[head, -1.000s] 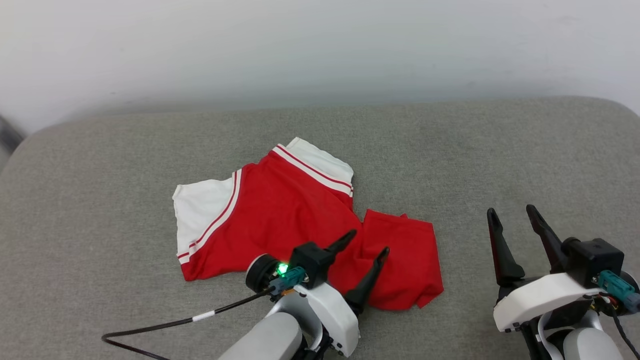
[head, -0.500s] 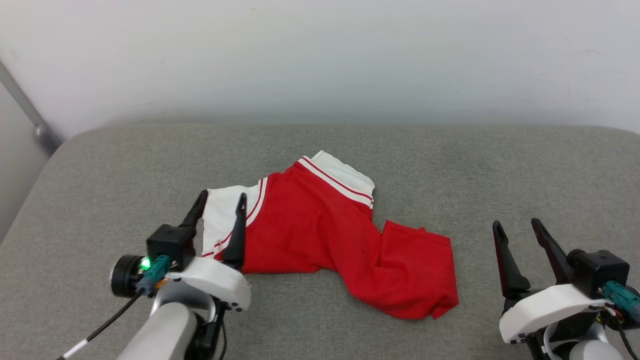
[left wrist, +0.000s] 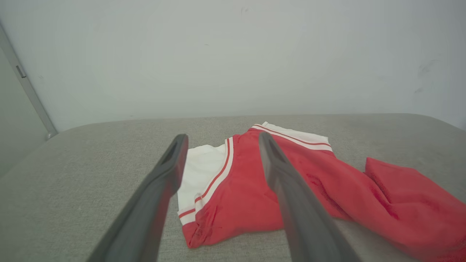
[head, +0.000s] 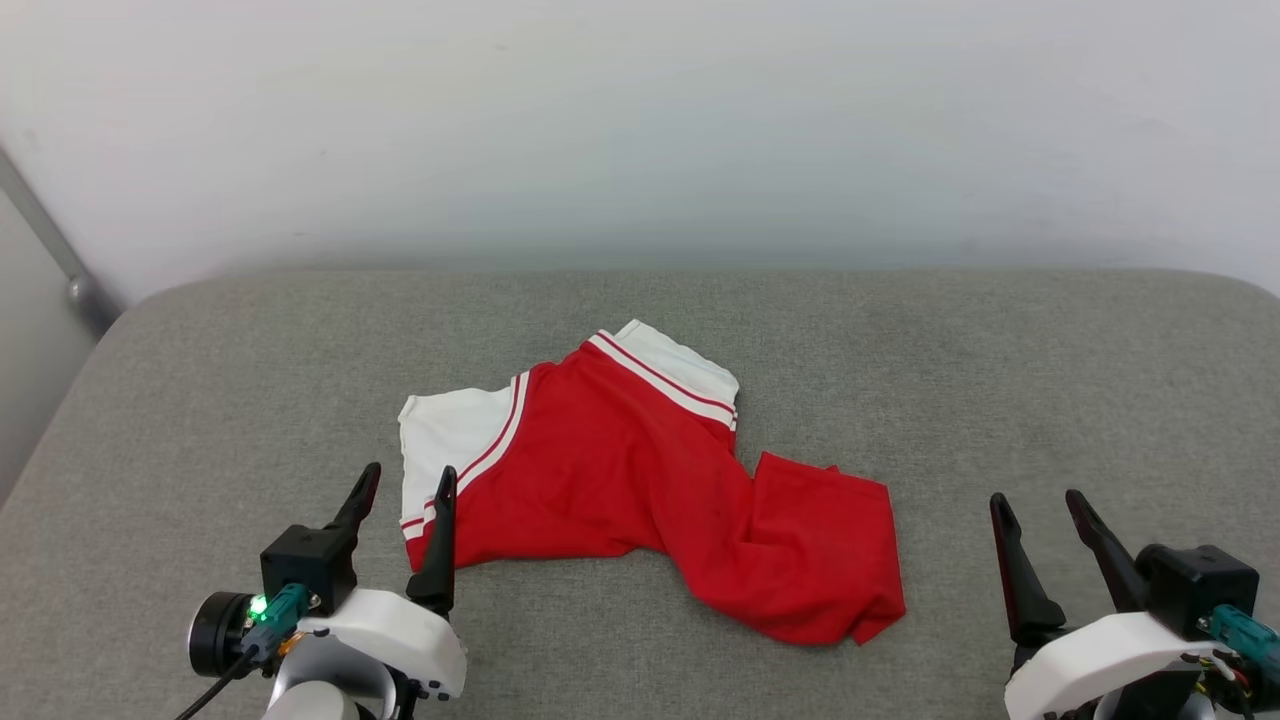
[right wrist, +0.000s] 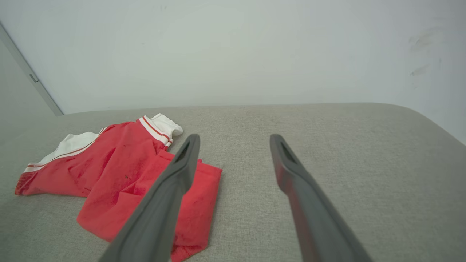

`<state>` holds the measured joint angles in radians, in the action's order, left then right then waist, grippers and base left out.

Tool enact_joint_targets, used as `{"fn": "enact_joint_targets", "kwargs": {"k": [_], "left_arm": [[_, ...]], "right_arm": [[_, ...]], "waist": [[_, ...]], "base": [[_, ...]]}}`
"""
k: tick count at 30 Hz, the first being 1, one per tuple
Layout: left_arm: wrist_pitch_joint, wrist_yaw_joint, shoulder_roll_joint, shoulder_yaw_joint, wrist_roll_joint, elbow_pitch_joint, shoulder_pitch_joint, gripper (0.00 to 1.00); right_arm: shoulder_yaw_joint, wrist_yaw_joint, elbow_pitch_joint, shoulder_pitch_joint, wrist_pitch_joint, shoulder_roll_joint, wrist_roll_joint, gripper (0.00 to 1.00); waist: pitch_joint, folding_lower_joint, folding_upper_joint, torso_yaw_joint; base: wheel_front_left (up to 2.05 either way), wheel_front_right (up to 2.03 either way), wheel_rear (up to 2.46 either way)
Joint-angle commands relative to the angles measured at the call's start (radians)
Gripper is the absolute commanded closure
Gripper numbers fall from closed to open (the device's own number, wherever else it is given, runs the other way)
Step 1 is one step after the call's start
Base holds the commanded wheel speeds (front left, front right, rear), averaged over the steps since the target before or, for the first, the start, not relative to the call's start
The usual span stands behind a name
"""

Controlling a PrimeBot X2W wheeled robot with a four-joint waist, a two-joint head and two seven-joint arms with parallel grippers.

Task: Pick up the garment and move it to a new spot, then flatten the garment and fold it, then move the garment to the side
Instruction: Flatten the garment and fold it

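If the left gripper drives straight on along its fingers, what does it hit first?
Can't be told; the white sleeve panel of the garment shows between the fingers of the open left gripper, but the gripper's tilt and height above the grey cushion are unclear.

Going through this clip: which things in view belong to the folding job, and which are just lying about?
Part of the job:
- garment, red and white, crumpled on the grey cushion
- left pincer, open by its white sleeve
- right pincer, open, apart from it

Just there:
- pale wall
- grey metal strip at the far left
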<state>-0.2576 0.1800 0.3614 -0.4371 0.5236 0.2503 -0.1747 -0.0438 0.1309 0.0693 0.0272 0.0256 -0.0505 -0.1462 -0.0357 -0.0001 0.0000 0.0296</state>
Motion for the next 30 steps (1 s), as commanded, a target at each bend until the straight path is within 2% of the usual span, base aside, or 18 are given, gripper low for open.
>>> {"fn": "enact_joint_targets", "kwargs": {"k": [1,14,20,24,27,30], "left_arm": [[0.002,-0.002,0.002,-0.001,0.001,0.001,0.009,0.0],[0.004,0.003,-0.001,0.001,0.023,0.007,0.015,0.0],[-0.002,0.001,-0.012,0.005,0.012,0.0,-0.023,0.0],[-0.003,-0.013,-0.026,0.0,-0.004,-0.002,-0.064,0.0],[-0.007,-0.023,-0.043,0.003,-0.013,-0.006,-0.091,0.0],[-0.009,-0.034,-0.062,0.01,-0.026,0.001,-0.115,0.0]], "right_arm": [[-0.001,0.0,-0.007,0.014,0.001,0.0,-0.007,0.0],[0.011,0.0,-0.051,0.024,-0.026,0.0,0.014,0.0],[-0.079,0.0,-0.022,-0.034,-0.082,0.001,0.018,0.0],[-0.12,0.0,0.015,-0.092,-0.152,0.001,0.026,0.0],[-0.107,0.0,0.045,-0.154,-0.25,-0.004,0.029,0.0],[-0.065,-0.001,0.091,-0.234,-0.391,-0.057,0.003,0.0]], "waist": [[-0.003,0.0001,0.0,-0.002],[-0.006,0.0001,0.0,-0.009],[0.023,0.0001,0.0,0.019],[0.065,0.0001,0.0,0.062],[0.11,0.0001,0.0,0.095],[0.146,0.0001,0.0,0.125]], "base": [[0.0,0.0,0.0],[0.0,0.0,0.0],[0.0,0.0,0.0],[0.0,0.0,0.0],[0.0,0.0,0.0],[0.0,0.0,0.0]]}}
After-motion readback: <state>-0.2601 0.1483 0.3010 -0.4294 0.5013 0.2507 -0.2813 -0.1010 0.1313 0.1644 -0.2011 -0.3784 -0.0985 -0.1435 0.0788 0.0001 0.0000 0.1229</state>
